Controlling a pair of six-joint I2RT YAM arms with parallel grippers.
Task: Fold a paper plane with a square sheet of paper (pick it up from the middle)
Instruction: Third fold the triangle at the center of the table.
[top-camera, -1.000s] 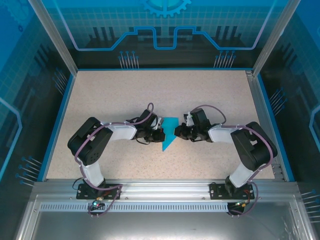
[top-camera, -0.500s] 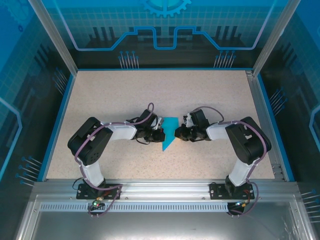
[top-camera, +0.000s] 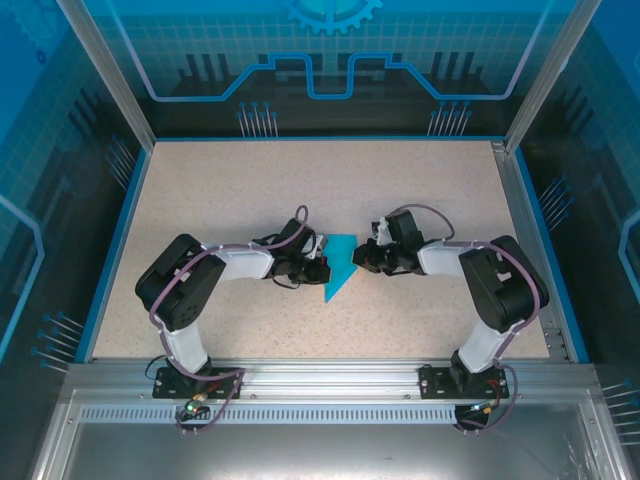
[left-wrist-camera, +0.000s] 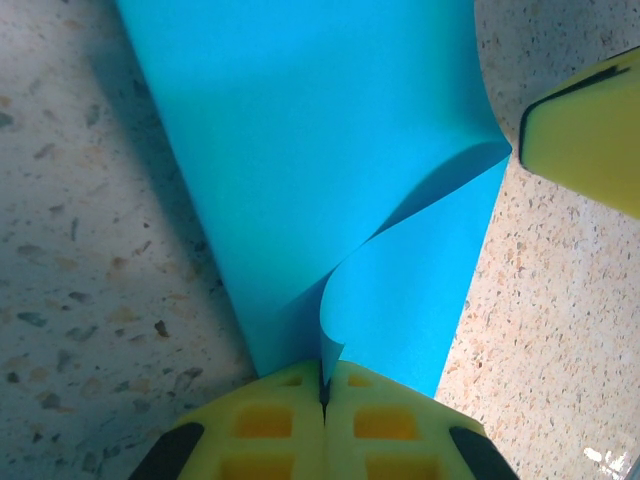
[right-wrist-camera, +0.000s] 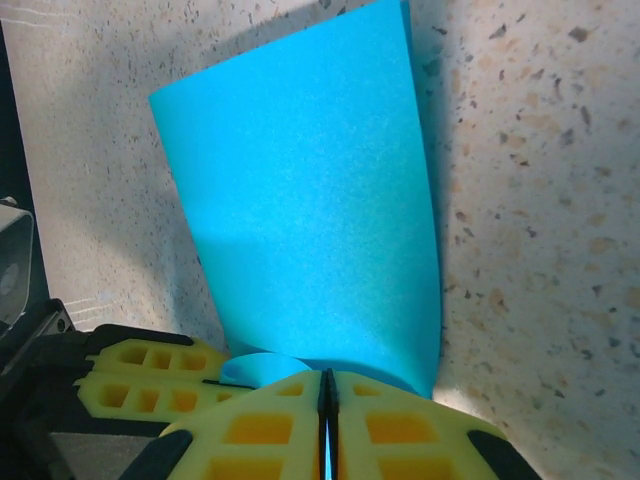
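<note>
**Teal sheet pinched from one side at mid-tabletop**

Teal and partly folded, the paper plane (top-camera: 338, 265) lies at the middle of the speckled tabletop (top-camera: 250, 190), its sharp tip pointing toward the arm bases and its broad end toward the far wall. In the left wrist view one long edge of the paper (left-wrist-camera: 330, 150) curls up off the surface in a soft loop. That loop runs into the left tool (left-wrist-camera: 323, 385), whose yellow pads are closed tight on it. From the right wrist camera, the right tool (right-wrist-camera: 325, 400) is nearly shut beside the opposite edge of the sheet (right-wrist-camera: 310, 220). A small curl of paper shows just beside its pads.

Seen from above, both tools (top-camera: 322, 268) (top-camera: 358, 262) flank the paper closely. Beyond them, wide tabletop runs out to the blue rim (top-camera: 115, 240) on each side and to the far wall.
</note>
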